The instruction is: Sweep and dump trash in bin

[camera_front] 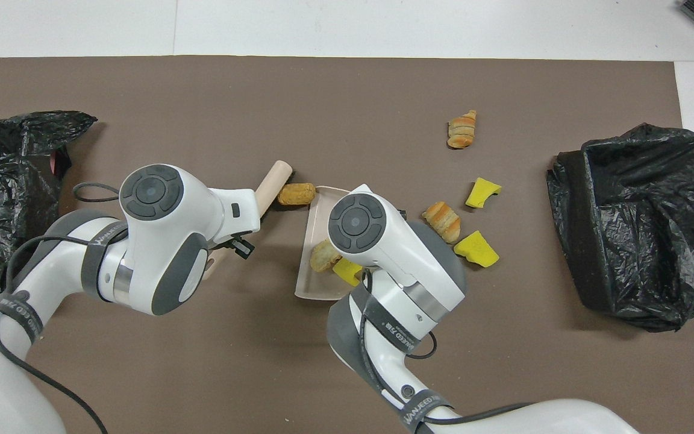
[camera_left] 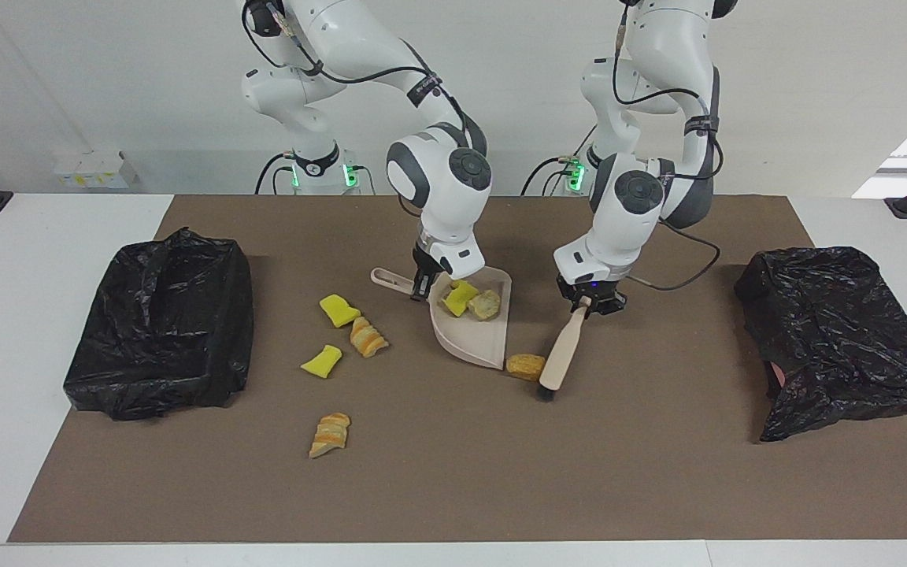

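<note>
Going across the facing view: one black bin (camera_left: 161, 323) sits at the right arm's end of the tabletop (camera_left: 453, 472), mouth up. Four scraps (camera_left: 339, 309) lie loose near it, two yellow foam, two bready.

Mid-table our right claw (camera_left: 420, 285) is clamped on the dustpan (camera_left: 475, 331) handle, probably pinning the pan flat so its lip meets the sweep. Two scraps, one yellow and one tan, are already in the pan. A seventh, a tan chunk (camera_left: 526, 366), sits right at the pan's lip, touching the brush (camera_left: 562, 353). Our left claw (camera_left: 589, 303) grips the brush's wooden handle, bristles down on the mat, so we'd say it's mid-sweep on that piece. A second bag (camera_left: 839, 331) lies at the left arm's end.

The overhead view hides the right claw and parts of the left claw and the brush under the arms; only the facing one shows the grips. What it adds is how the chunk (camera_front: 296, 193) lies just at the pan's (camera_front: 317, 277) rim.
</note>
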{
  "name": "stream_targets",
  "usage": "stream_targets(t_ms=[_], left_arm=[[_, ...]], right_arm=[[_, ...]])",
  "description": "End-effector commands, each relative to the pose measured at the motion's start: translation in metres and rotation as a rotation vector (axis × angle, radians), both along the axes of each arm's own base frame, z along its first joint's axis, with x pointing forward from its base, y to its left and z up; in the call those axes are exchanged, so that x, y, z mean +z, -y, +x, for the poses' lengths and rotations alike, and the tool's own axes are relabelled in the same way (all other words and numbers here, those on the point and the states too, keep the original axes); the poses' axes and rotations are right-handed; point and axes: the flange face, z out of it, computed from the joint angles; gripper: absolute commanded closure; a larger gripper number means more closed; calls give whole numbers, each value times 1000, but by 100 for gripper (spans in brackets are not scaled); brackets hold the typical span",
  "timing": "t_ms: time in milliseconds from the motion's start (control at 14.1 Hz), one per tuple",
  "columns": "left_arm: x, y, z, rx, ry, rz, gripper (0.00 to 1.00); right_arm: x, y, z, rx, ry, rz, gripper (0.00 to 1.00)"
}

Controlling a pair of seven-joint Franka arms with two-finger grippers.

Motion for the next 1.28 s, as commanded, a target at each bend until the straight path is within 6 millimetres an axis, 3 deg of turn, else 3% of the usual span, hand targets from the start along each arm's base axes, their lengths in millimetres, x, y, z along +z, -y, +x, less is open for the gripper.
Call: stream_targets(t_ms=[0, 142, 284, 639, 923, 1065, 1207], left_arm=[[13, 32, -29, -132, -15, 19, 100], [15, 57, -54, -178, -32, 30, 100], [16, 58, -60, -88, -49, 47, 100], [13, 22, -40, 337, -58, 89, 100], [7, 0, -33, 556, -66, 115, 100], [5, -3, -38, 642, -68, 129, 100], [4, 0, -49, 711, -71, 146, 100]], right_arm=[[4, 5, -5, -34, 0, 9, 100], [4, 5, -5, -21, 0, 10, 100], [5, 4, -3, 15, -2, 16, 100], [9, 3, 1, 107, 1, 22, 100], [15, 13, 10, 151, 4, 37, 100], [27, 29, 18, 146, 14, 48, 100], [54, 59, 31, 158, 34, 70, 100]])
